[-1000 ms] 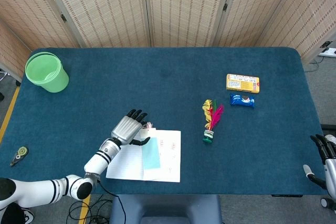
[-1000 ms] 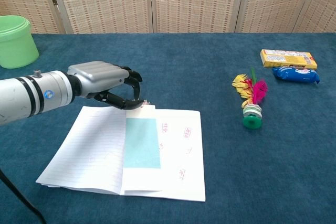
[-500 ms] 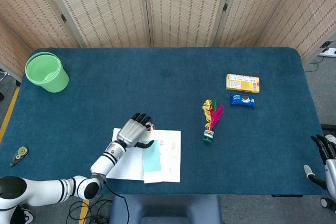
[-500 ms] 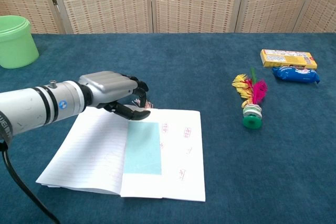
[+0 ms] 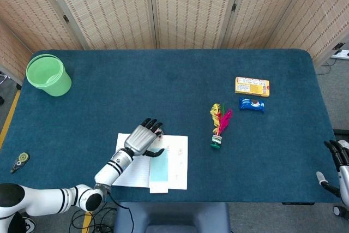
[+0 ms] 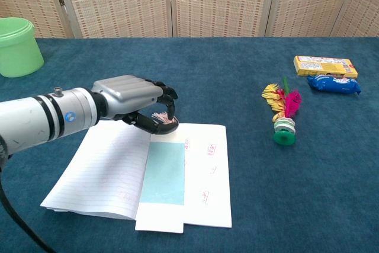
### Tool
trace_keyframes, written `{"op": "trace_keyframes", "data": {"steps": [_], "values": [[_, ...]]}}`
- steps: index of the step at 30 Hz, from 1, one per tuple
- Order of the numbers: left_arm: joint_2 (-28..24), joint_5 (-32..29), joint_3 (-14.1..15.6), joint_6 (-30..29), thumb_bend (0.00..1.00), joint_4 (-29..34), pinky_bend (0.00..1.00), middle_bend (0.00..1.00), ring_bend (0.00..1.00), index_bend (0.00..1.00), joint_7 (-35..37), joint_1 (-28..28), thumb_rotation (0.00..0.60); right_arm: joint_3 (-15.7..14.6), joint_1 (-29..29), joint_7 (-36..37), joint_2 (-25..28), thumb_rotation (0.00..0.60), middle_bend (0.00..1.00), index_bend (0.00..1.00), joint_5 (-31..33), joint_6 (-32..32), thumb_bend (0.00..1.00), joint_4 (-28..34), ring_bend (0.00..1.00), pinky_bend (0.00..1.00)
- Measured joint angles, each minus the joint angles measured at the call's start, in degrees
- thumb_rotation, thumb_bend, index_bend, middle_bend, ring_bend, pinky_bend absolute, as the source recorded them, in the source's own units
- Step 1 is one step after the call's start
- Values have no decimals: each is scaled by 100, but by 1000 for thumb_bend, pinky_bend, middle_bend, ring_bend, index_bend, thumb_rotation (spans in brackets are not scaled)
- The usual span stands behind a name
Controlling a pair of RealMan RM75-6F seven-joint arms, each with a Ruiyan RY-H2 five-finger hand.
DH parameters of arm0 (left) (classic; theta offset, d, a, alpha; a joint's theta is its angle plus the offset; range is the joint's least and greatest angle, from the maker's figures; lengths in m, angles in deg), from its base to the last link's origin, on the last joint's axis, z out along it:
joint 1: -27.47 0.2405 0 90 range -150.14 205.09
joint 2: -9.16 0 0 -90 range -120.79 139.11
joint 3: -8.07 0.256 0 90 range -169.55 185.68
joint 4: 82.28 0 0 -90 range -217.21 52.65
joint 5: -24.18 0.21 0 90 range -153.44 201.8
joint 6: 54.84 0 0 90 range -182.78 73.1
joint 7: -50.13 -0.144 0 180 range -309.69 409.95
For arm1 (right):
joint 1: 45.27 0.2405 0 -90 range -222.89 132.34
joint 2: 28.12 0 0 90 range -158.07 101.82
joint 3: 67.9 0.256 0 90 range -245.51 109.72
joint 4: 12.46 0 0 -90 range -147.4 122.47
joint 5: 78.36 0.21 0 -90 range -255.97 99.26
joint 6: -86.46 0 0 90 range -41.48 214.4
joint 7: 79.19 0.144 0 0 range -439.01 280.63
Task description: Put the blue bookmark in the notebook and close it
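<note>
**Sliding the bookmark into place**

The open white paper notebook (image 6: 118, 170) lay flat on the dark blue cloth table (image 6: 237, 87), near the front edge. The flat blue rectangle bookmark (image 6: 165, 173) sat along the fold in the middle, a little onto the right page. Its white bottom end stuck out past the bottom of the pages.

The left hand (image 6: 139, 103) was at the top of the bookmark. Its dark fingers (image 6: 167, 96) were curled down around the bookmark's small pink tassel (image 6: 161, 117). It looked like the hand was pinching the tassel, but the fingers hid the exact touch.

The right hand (image 5: 339, 157) was far away at the right edge of the table. Only a part of it showed, so I could not tell if it was spread or curled. It looked like it held nothing.

I think the step was getting the bookmark to sit inside the pages. To do it well, the hand should pull the bookmark up by the tassel, slowly, until the bottom end no longer poked out. It should keep the bookmark straight along the fold. A quick tug could twist it or drag the thin page. Then the hand should let go, slip under one side of the notebook and fold it over gently, so the bookmark did not slide out.
</note>
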Motion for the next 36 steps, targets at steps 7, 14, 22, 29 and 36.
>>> {"op": "trace_keyframes", "data": {"steps": [7, 14, 22, 29, 36], "values": [[-410, 922, 147, -300, 358, 367, 112, 106, 17, 266, 473, 204, 600, 11, 41, -15, -2, 600, 132, 137, -53, -16, 205, -1, 201, 217], [-988, 2009, 471, -647, 358, 750, 112, 106, 17, 240, 1065, 469, 600, 12, 80, -61, 10, 600, 132, 137, -93, -42, 205, 27, 201, 217], [-1587, 3074, 915, -792, 355, 1147, 112, 95, 17, 159, 1736, 641, 600, 12, 134, -189, 46, 600, 132, 137, -138, -87, 205, 102, 201, 217], [-1775, 3832, 1289, -891, 351, 1365, 112, 44, 5, 108, 1917, 787, 600, 5, 165, -289, 62, 600, 132, 137, -161, -115, 205, 187, 201, 217], [-1644, 4256, 1577, -782, 317, 1436, 112, 21, 0, 60, 1706, 918, 600, -8, 176, -364, 53, 600, 132, 137, -162, -130, 205, 242, 201, 217]]}}
